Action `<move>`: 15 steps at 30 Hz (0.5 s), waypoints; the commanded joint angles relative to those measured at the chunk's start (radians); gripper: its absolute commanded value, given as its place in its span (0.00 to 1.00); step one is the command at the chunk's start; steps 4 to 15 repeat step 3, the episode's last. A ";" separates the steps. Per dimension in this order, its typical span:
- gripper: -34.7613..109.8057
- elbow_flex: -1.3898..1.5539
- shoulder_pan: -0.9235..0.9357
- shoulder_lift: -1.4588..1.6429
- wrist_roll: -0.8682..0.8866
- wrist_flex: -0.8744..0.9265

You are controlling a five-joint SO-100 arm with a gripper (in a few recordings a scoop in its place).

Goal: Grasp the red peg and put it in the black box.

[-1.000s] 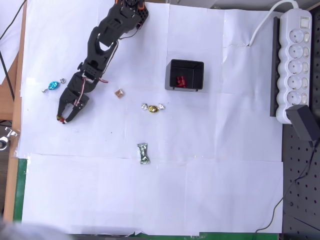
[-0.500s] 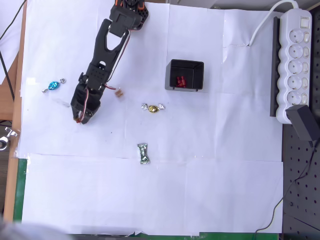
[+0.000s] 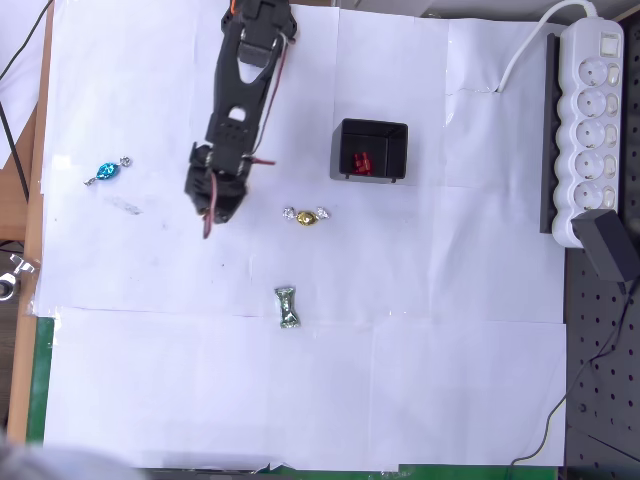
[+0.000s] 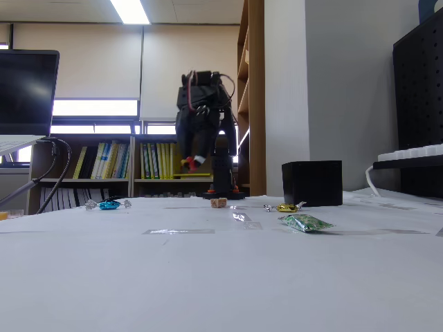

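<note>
White paper sheets cover the desk, with a bookshelf and bright windows behind it in the fixed view. The black arm reaches from the desk's far edge toward the middle, and its claw hangs above the paper, raised well clear of the surface in the fixed view. The claw is pinched narrow on the red peg, which shows as a small red bit between the tips; in the overhead view it is a thin reddish sliver at the claw's end.

The black box sits on the desk's right half, nearer the far edge, well apart from the claw, with a bunch of brighter red pieces inside. A gold-wrapped candy lies between the claw and the box, just to the claw's right. A blue-wrapped candy lies near the left edge, and a green-wrapped candy lies nearer the desk's near edge. A small brownish square candy rests under the arm in the fixed view. A white power strip lies along the right edge.
</note>
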 commanded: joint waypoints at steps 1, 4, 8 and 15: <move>0.24 0.100 -0.086 -0.152 0.043 0.112; 0.24 0.126 -0.140 -0.161 0.063 0.175; 0.24 0.126 -0.140 -0.161 0.063 0.175; 0.24 0.126 -0.140 -0.161 0.063 0.175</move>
